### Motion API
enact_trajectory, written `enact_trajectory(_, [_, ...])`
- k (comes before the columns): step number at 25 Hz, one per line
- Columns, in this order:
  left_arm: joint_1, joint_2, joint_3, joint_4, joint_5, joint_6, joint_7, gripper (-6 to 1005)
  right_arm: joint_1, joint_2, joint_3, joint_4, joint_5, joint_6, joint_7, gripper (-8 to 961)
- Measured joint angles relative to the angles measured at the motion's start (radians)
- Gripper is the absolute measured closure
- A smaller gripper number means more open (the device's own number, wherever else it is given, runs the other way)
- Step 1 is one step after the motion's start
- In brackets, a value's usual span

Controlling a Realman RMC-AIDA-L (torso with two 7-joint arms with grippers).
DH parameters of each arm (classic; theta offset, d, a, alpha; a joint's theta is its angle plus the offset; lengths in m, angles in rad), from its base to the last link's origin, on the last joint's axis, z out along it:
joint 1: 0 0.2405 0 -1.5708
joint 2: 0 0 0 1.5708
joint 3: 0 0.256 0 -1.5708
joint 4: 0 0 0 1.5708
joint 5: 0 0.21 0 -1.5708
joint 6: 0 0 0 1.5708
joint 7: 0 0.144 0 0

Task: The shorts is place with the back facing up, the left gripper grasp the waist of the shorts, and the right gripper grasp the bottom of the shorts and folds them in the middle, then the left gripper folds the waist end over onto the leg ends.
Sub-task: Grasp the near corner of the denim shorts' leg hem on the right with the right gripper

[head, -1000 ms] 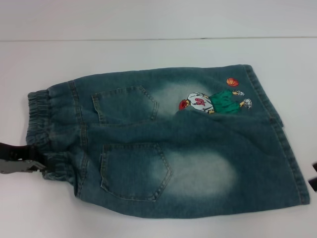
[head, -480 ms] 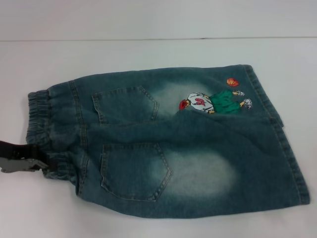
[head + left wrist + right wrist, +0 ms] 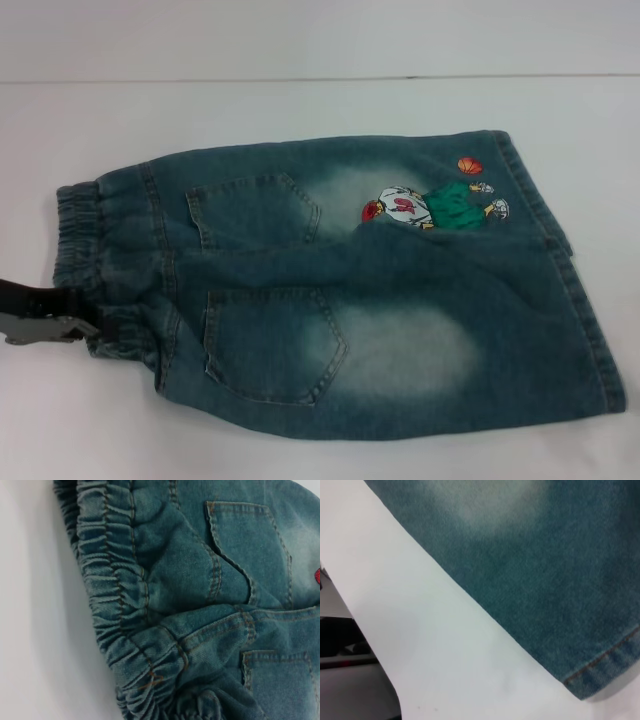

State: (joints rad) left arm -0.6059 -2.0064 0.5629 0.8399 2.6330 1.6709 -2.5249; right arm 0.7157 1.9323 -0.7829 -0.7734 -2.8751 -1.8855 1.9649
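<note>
My left tool (image 3: 85,328) is touching the waist (image 3: 90,262) edge of the shorts (image 3: 380,330); grip state unclear; bare worktop (image 3: 300,110) lying behind it.

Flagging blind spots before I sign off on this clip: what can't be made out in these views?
- The left gripper: head view shows it at the waist, cut off by the edge; finger state unreadable.
- The right gripper: in no view; its wrist camera shows only a hem corner of the shorts and the table.
- The left wrist view shows no fingers, only gathered denim.
</note>
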Motion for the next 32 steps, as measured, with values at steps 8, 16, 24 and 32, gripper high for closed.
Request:
enact_trajectory(8, [-0.002,-0.002,0.000,-0.001,0.000,-0.003,0.000,937,0.007,0.012,-0.014,0.010,-0.002,0.038,0.006,163])
enact_trajectory(16, [-0.007,-0.006,0.000,-0.001,0.000,-0.004,0.004,934,0.018,0.030,-0.019,0.010,-0.003,0.059,0.011,164])
enact_trajectory(24, [-0.008,-0.008,0.000,-0.001,0.001,-0.008,0.006,931,0.020,0.039,-0.031,0.009,-0.003,0.076,0.017,165])
enact_trajectory(32, [-0.009,-0.008,0.000,-0.018,0.000,-0.021,0.009,928,0.023,0.053,-0.029,0.009,0.004,0.092,0.021,185])
